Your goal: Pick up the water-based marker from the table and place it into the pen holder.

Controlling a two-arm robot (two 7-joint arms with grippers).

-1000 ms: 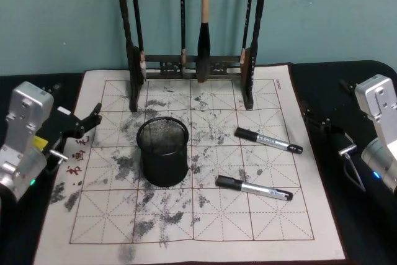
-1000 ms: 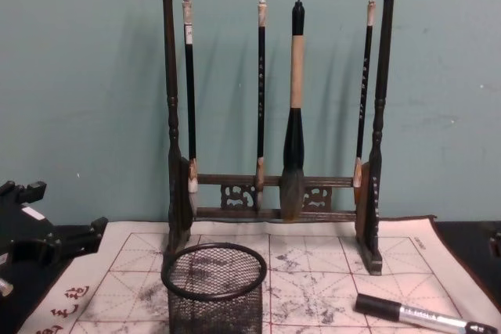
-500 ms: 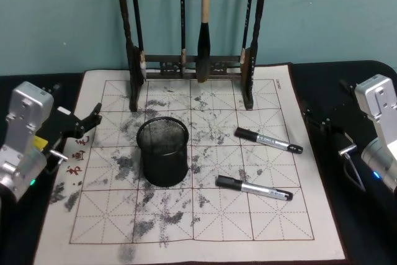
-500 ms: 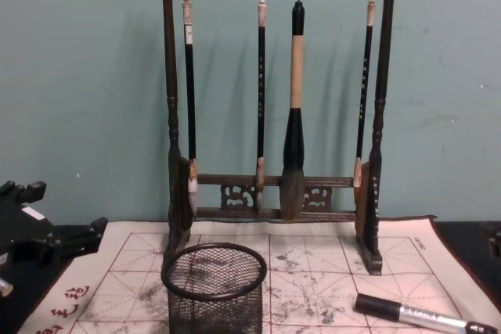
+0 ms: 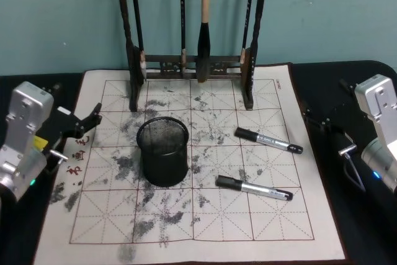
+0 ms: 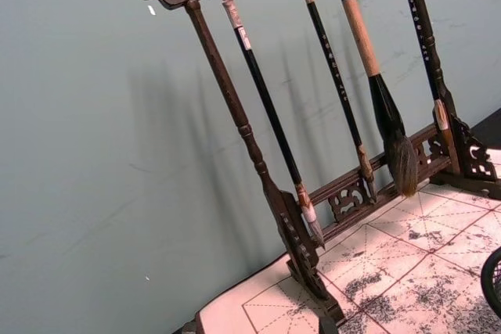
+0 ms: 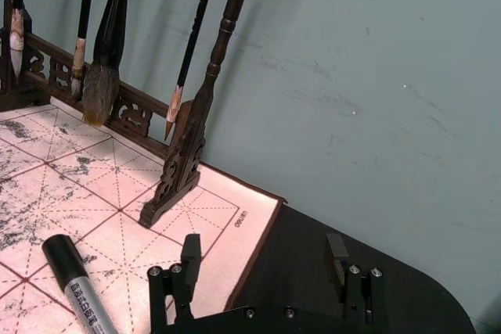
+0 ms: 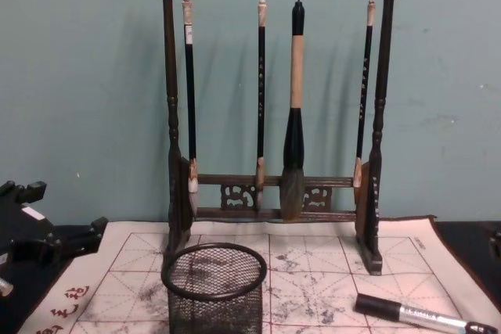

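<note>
Two water-based markers lie on the table's cream grid mat [image 5: 205,228], each with a black cap and a silver-grey barrel. One marker [image 5: 268,140] is right of centre; the other marker [image 5: 253,188] lies nearer me. The far one also shows low down [image 8: 423,316] and close by [image 7: 78,291]. The black mesh pen holder [image 5: 162,151] [image 8: 214,291] stands upright left of them. My left gripper [image 5: 75,100] [image 8: 69,207] hovers open at the mat's left edge. Beyond the mat's right edge my right gripper [image 5: 325,100] [image 7: 262,252] is open, holding nothing.
A tall dark wooden brush rack [image 5: 192,66] [image 8: 274,115] [image 6: 313,154] stands at the mat's back edge with several calligraphy brushes hanging from it, against a teal wall. Black tabletop [image 5: 366,228] borders the mat on both sides.
</note>
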